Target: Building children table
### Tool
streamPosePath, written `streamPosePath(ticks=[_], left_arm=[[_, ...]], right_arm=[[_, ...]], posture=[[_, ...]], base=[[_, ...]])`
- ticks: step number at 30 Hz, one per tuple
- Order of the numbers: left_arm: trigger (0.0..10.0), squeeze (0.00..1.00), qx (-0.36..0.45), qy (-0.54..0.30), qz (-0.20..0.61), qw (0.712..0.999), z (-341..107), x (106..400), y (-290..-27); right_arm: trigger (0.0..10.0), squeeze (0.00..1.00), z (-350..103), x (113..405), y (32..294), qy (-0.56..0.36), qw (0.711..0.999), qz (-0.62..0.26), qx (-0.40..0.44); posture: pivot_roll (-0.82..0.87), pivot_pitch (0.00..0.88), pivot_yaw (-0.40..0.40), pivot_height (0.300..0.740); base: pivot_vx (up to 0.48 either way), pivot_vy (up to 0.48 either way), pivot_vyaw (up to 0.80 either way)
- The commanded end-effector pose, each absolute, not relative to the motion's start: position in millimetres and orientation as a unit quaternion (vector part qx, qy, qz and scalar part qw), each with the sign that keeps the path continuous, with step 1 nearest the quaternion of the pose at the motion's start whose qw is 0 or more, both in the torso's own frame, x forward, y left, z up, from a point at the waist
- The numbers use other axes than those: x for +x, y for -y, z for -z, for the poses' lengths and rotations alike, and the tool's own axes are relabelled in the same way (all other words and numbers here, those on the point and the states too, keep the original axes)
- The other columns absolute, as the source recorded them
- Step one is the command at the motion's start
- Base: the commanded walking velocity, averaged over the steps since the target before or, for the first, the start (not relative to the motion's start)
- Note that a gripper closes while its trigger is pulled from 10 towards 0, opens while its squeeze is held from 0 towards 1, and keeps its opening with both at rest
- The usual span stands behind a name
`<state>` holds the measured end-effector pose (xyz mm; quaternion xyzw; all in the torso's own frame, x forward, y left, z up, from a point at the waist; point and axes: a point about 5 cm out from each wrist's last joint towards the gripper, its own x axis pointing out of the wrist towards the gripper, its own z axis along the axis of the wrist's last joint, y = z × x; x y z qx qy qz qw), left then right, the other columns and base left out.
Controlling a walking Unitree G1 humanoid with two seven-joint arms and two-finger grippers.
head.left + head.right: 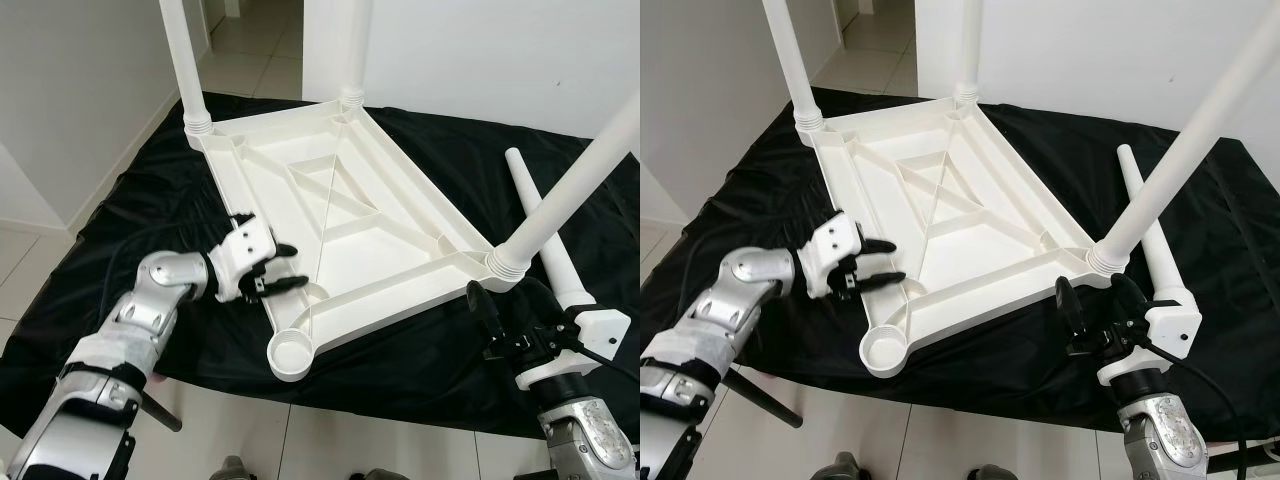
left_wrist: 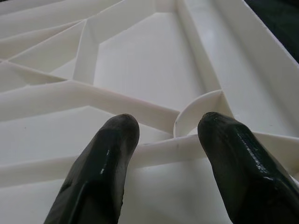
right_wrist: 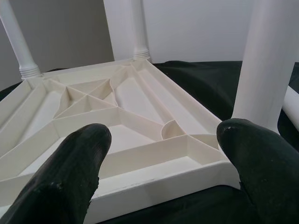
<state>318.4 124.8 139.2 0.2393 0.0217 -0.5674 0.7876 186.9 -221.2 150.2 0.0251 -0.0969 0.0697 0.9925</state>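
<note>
Your right end effector, fingers apart, sits at the near right corner of the upturned table. Your left end effector, fingers apart, is just over its near left rim. Loose leg lies on the black cloth, right side.

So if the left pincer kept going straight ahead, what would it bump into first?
Most likely the upside-down white tabletop. The left pincer, fingers open, points at its ribbed underside near the empty leg socket, very close already.

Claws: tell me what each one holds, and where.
Nothing is held. The left claw is open at the tabletop's side rim; the right claw is open near the corner leg.
</note>
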Motion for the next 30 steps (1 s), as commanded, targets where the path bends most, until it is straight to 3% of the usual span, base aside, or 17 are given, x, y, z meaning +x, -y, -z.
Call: streamPosePath(ticks=[1,3,8,14,21,23,30], left_arm=[[10.0,0.00,0.267,-0.020,0.594,0.759,-136,311,-124],[10.0,0.00,0.302,-0.029,0.606,0.735,-126,303,-124],[10.0,0.00,0.313,-0.031,0.613,0.724,-121,298,-120],[10.0,0.00,0.342,-0.048,0.637,0.689,-104,283,-114],[10.0,0.00,0.327,-0.048,0.649,0.685,-103,276,-110],[10.0,0.00,0.305,-0.033,0.672,0.674,-109,261,-97],[10.0,0.00,0.284,-0.017,0.676,0.680,-118,258,-88]], right_arm=[[10.0,0.00,-153,187,223,0.095,0.993,-0.073,0.022],[10.0,0.00,-155,189,225,0.097,0.992,-0.076,0.018],[10.0,0.00,-156,191,226,0.098,0.992,-0.077,0.015],[10.0,0.00,-158,191,229,0.099,0.992,-0.074,0.010],[10.0,0.00,-158,190,231,0.098,0.993,-0.073,0.009],[10.0,0.00,-159,190,233,0.095,0.993,-0.071,0.005],[10.0,0.00,-159,192,234,0.096,0.993,-0.071,0.004]], posture=[[-0.01,0.022,-0.020,0.740],[-0.01,0.019,-0.022,0.740],[-0.01,0.016,-0.024,0.740],[-0.02,0.014,-0.022,0.740],[-0.02,0.017,-0.022,0.740],[-0.02,0.022,-0.020,0.740],[-0.01,0.023,-0.018,0.740]], base=[[0.000,0.000,0.00],[0.000,0.000,0.00],[0.000,0.000,0.00],[0.000,0.000,0.00],[0.000,0.000,0.00],[0.000,0.000,0.00],[0.000,0.000,0.00]])
